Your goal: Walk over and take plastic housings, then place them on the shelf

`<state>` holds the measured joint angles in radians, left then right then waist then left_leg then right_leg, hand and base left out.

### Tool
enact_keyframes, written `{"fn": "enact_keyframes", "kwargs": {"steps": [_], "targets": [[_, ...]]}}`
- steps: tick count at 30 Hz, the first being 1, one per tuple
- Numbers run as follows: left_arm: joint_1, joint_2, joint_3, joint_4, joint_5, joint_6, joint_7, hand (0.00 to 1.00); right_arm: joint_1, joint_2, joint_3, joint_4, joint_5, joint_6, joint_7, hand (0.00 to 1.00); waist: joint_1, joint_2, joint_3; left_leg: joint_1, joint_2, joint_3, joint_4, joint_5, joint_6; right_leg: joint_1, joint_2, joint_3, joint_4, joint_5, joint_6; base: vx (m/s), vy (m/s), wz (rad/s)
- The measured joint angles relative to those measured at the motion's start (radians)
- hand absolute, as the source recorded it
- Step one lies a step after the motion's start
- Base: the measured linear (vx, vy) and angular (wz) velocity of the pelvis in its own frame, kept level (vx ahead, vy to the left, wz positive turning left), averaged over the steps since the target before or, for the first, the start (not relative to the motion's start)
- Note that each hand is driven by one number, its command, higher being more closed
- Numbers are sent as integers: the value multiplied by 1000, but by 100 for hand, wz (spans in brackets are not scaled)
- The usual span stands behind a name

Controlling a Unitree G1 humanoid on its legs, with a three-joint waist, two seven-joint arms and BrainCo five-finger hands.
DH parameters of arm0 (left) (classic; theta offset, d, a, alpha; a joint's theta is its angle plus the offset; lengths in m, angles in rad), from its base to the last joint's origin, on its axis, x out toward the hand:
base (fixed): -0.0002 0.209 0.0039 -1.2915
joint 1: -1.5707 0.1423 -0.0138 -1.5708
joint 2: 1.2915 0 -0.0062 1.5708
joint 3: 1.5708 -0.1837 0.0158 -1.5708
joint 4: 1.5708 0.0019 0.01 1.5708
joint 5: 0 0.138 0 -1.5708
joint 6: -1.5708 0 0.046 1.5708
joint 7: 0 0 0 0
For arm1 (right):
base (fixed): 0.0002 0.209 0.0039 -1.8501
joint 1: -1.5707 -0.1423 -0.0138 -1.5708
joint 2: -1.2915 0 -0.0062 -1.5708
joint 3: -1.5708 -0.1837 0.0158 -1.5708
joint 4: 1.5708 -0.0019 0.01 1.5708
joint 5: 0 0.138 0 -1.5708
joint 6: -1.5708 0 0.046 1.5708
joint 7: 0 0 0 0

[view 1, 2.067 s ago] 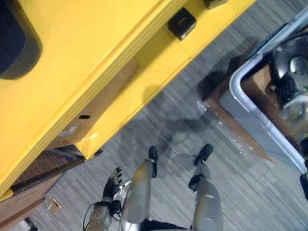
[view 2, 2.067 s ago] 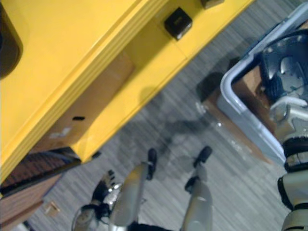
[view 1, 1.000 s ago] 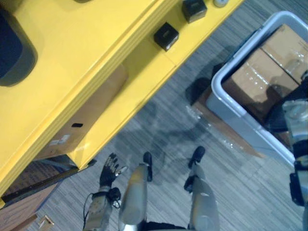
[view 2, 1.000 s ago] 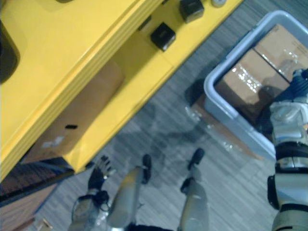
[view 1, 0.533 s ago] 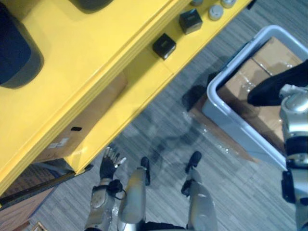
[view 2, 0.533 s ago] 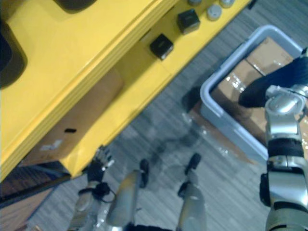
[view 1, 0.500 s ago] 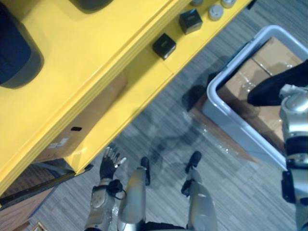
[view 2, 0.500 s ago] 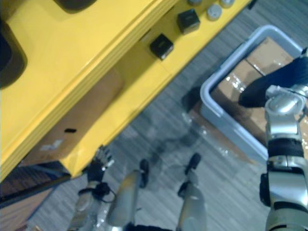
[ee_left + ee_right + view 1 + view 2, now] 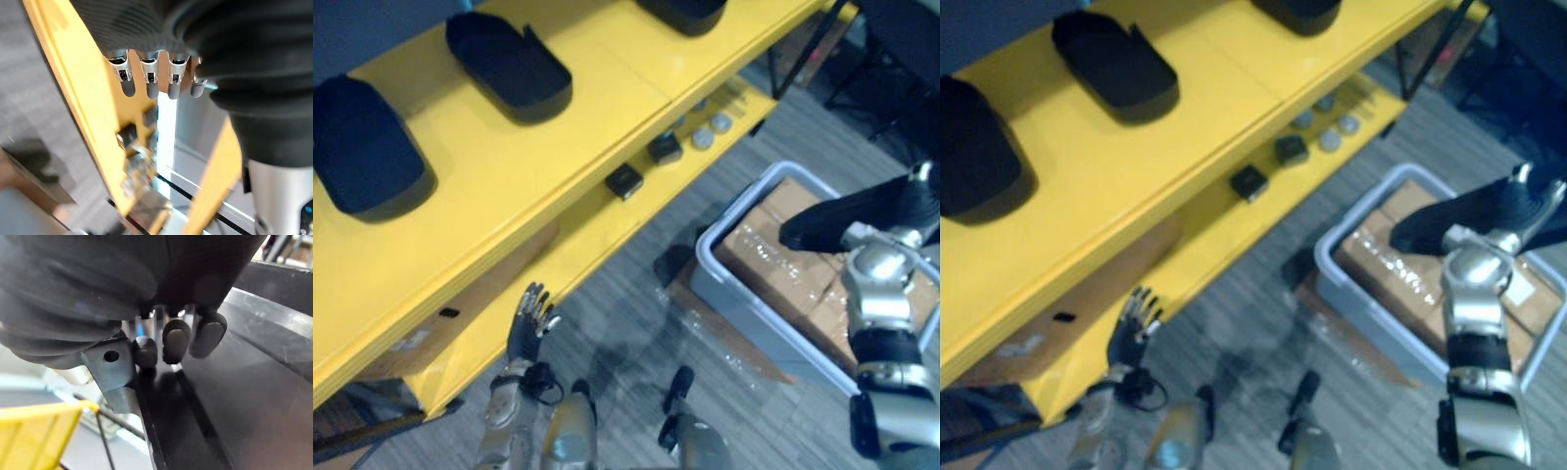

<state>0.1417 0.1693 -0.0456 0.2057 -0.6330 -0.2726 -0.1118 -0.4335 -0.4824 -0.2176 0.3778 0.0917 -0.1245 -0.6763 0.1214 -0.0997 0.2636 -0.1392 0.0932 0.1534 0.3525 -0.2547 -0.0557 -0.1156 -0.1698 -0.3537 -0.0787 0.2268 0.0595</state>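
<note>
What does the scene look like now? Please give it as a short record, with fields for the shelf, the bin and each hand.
shelf: yellow shelf, two levels in view
top level: black housings lying apart in a row
lower level: small black boxes and grey round parts
bin: grey bin beside the shelf, cardboard boxes inside
right hand: right hand grips the held housing above the bin
left hand: left hand open, empty, near the lower level's edge
</note>
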Motion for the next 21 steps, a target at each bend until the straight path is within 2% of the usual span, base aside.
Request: {"fn": "enact_keyframes", "kwargs": {"steps": [1,2,7,9,10,14,18,20,21], "targets": [[-6,0,0,-9,-35,31,-30,0,40,16,-4,-27,21,-21,31,100,-3,-3,-18,17,1,1,-13,2,-3,10,3,0,0,-10,2,74,-33,-4],[-7,0,0,-12,-42,41,-40,0,58,22,-5,-40,24,-28,46,100,-4,-4,-25,25,2,1,-19,3,-5,16,5,-1,0,-13,2,84,-34,-5],[-56,11,0,-11,-175,199,-127,0,117,70,-8,-113,115,-103,200,100,-28,-3,-66,97,9,17,-78,17,-22,48,18,5,0,-15,11,85,-31,-8],[-79,16,0,-9,-193,232,-149,0,119,70,-9,-135,132,-117,245,100,-36,-1,-78,109,11,23,-93,21,-24,50,20,9,-1,-15,11,68,-30,-11],[-98,20,2,1,-196,257,-172,0,119,70,-9,-137,148,-139,283,100,-48,1,-88,127,9,26,-110,26,-24,58,18,9,-1,-14,12,56,-11,-3],[-132,23,14,71,-235,281,-210,0,121,69,-9,-141,169,-142,333,100,-56,6,-122,182,2,52,-148,34,-19,83,15,26,-3,-11,15,21,27,-14],[-151,54,57,94,-272,284,-216,0,122,69,-17,-147,169,-131,333,100,-79,1,-139,194,-10,53,-150,40,-11,93,2,26,-10,-7,20,-43,15,-2],[-151,59,75,112,-272,296,-215,0,122,69,-17,-134,163,-121,327,100,-80,2,-139,208,-11,53,-152,42,-13,104,0,26,-10,-7,20,-60,-14,0],[-151,59,76,125,-271,299,-213,0,122,65,-19,-116,150,-101,323,100,-79,3,-140,211,-9,51,-151,43,-14,112,-2,24,-10,-8,19,-72,-22,1]]}}
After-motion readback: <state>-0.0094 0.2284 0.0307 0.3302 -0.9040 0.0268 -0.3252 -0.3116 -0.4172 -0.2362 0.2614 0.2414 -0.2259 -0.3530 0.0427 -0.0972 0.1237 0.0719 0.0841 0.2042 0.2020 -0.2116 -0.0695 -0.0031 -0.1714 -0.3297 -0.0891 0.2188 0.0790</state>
